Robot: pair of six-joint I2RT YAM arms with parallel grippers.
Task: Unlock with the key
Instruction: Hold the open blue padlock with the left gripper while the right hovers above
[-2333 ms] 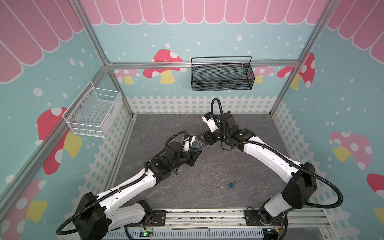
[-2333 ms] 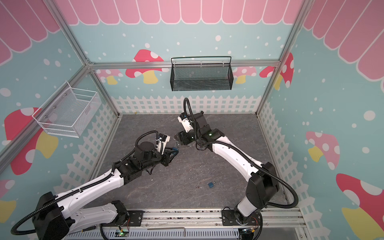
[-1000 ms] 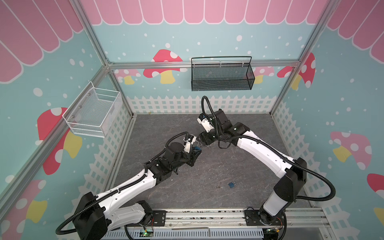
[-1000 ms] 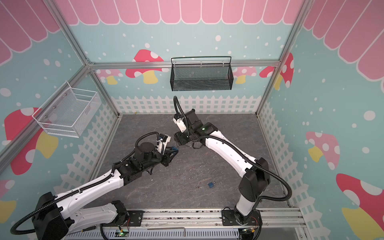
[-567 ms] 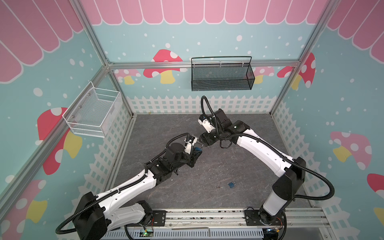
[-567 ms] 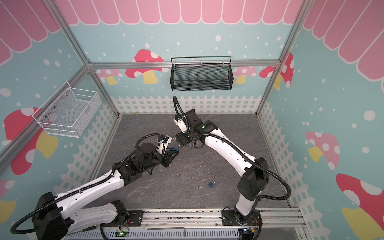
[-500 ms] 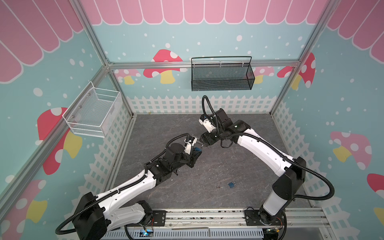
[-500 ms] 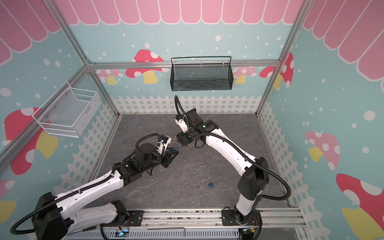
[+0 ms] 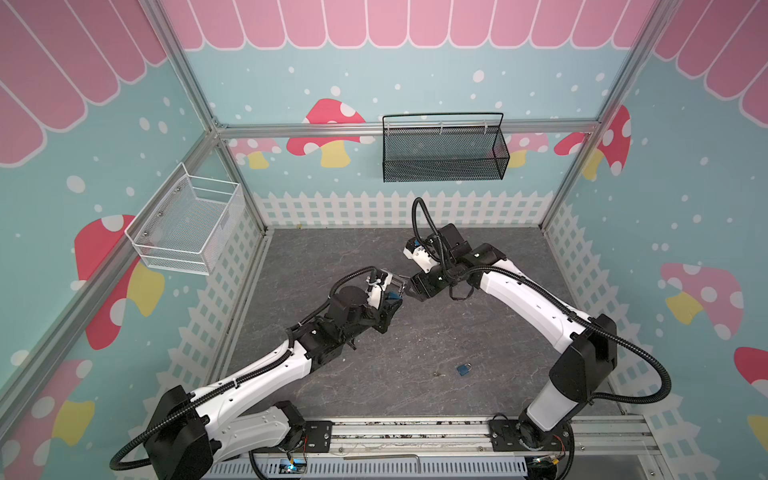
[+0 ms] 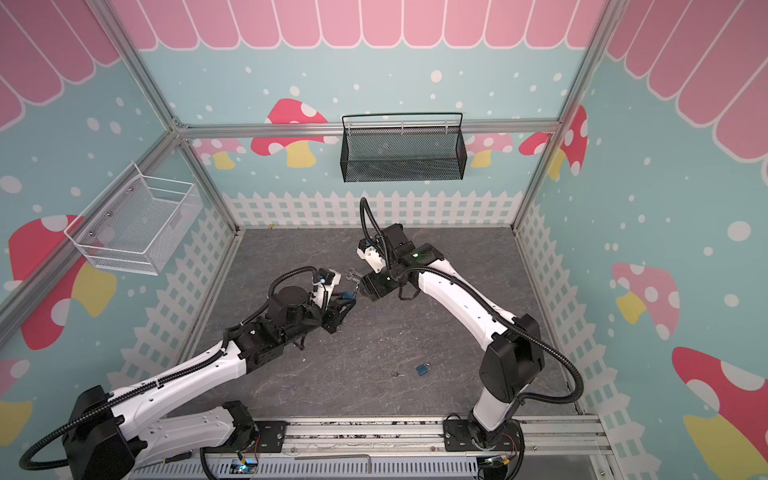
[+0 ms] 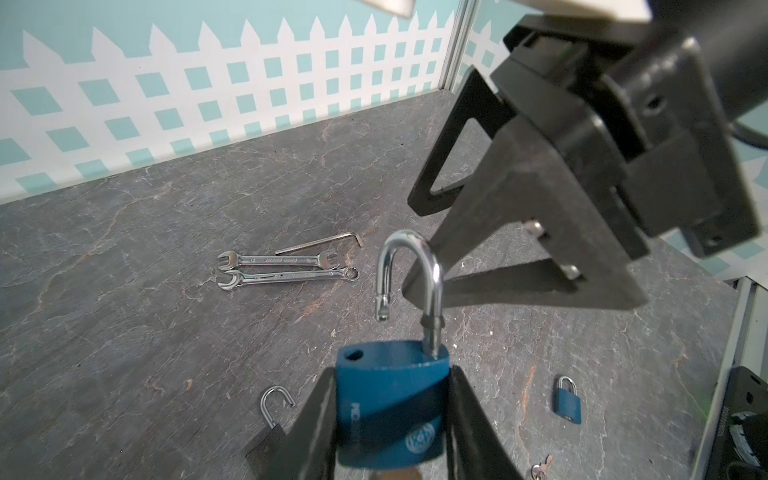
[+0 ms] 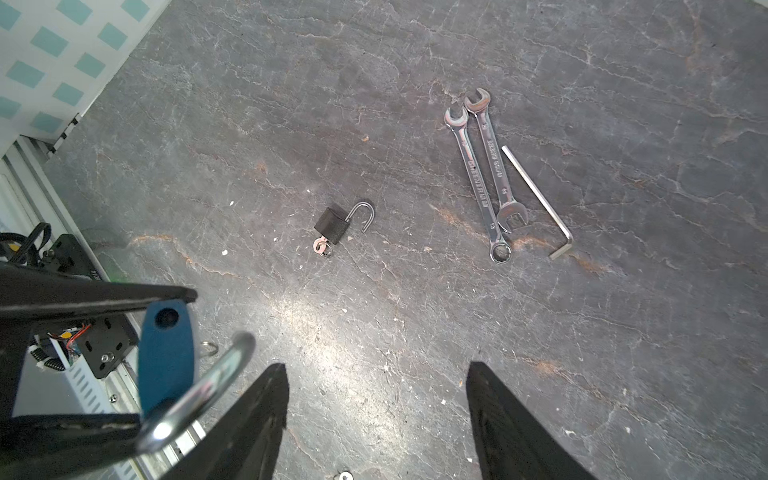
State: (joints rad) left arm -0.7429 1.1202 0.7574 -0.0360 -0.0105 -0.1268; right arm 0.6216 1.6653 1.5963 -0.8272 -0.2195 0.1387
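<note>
Since the shackle (image 11: 409, 253) is standing sprung clear of the blue padlock (image 11: 390, 415), I am judging the unlock essentially done. The left gripper (image 11: 391, 372) is clamping the lock body, partly closed, upright above mid-table so the shackle is facing the right gripper (image 12: 374, 368). That gripper is hovering just beside it, jaws wide and holding nothing. I cannot make out the key clearly beneath the body.

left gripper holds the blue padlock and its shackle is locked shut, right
Not quite: the shackle is open, its free end out of the body, as the left wrist view shows. The left gripper does hold the blue padlock.
</note>
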